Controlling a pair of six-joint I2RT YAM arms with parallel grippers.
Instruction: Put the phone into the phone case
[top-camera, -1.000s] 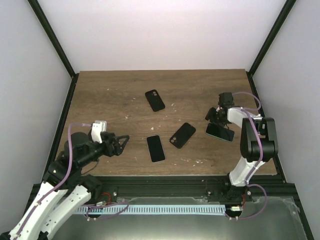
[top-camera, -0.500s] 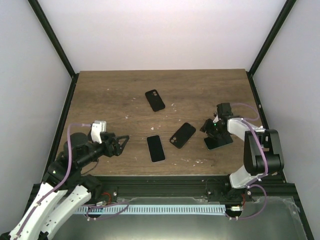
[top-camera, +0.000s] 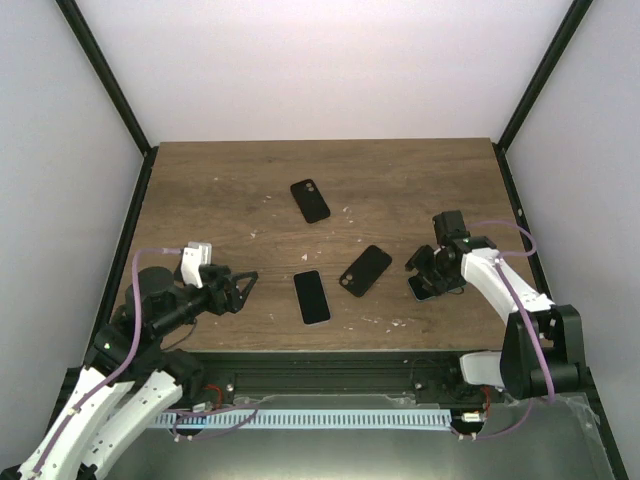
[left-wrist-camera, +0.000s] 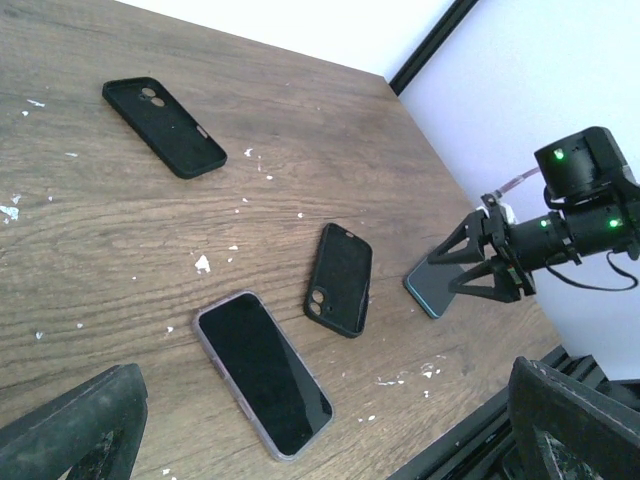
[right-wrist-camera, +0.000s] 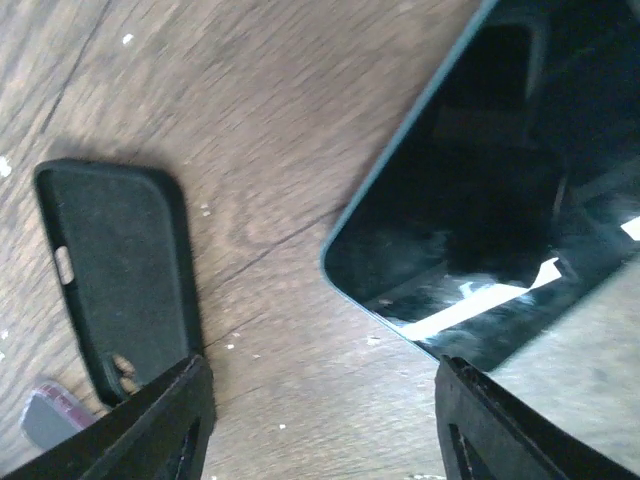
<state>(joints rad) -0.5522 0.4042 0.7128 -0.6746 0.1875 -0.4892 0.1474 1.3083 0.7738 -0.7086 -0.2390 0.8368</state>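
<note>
Black cover (right-wrist-camera: 120, 270) near the phone (right-wrist-camera: 480, 180) — not touching

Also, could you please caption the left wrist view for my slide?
Jaws of the right arm over a teal-edged phone; clear-rimmed phone, two black cases nearby.

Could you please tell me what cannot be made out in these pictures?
Right wrist view: the phone is cut off by the top and right edges, and blurred.
Top view: the right gripper covers most of it.
All views: no transparent case can be picked out.
</note>
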